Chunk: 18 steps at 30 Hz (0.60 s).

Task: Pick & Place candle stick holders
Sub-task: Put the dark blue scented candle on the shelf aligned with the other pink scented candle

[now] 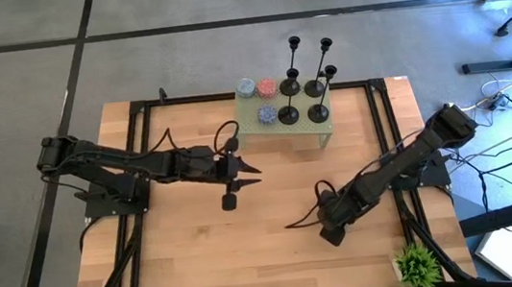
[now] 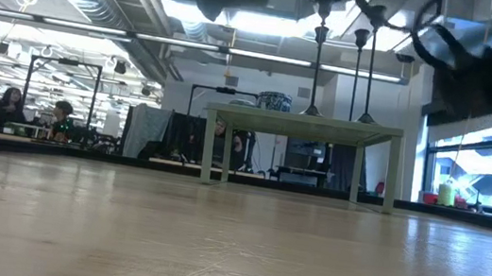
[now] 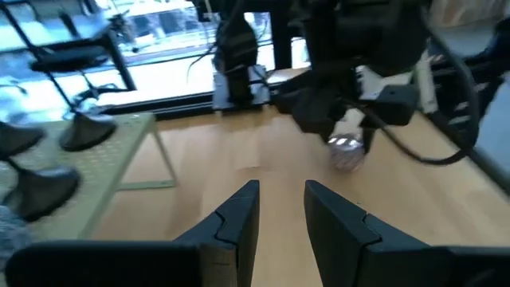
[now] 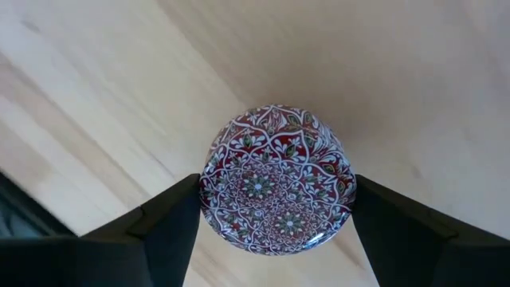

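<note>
Four black candle stick holders [image 1: 307,84] with round flat bases and thin stems on the right half of a pale green perforated stand [image 1: 284,121] at the table's far edge, three patterned round jars [image 1: 258,100] on its left half, right gripper [image 4: 275,219] clenched on a red patterned round jar [image 4: 277,179] over the wooden table [image 1: 200,246], left gripper [image 3: 280,219] released with a narrow gap, near the stand's left.

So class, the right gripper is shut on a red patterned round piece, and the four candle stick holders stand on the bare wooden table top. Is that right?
Not quite. The four candle stick holders stand on the small green stand, not on the bare table top, as the high view shows. The rest holds: the right gripper is shut on the red patterned round piece.
</note>
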Each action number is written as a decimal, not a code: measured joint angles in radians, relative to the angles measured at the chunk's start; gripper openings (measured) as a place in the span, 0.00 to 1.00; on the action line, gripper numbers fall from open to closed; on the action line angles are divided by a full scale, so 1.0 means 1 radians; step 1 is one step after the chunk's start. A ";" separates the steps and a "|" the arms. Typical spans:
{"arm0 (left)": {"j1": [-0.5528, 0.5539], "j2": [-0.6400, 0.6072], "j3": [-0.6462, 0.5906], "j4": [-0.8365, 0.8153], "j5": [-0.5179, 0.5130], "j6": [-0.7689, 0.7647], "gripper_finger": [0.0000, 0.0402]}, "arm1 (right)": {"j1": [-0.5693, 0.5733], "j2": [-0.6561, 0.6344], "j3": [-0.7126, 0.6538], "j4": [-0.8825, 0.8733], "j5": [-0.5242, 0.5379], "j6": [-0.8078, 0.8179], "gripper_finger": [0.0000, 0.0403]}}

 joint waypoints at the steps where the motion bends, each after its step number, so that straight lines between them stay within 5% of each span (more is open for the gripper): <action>1: -0.004 0.000 0.000 0.005 0.005 -0.018 0.24 | -0.008 0.000 0.012 0.001 0.009 -0.020 0.72; 13: -0.035 0.000 0.000 0.002 0.136 -0.035 0.24 | -0.092 0.000 0.221 0.040 0.315 -0.446 0.72; 18: -0.033 0.000 0.000 0.010 0.136 -0.216 0.24 | -0.123 0.000 0.278 0.089 0.421 -0.657 0.72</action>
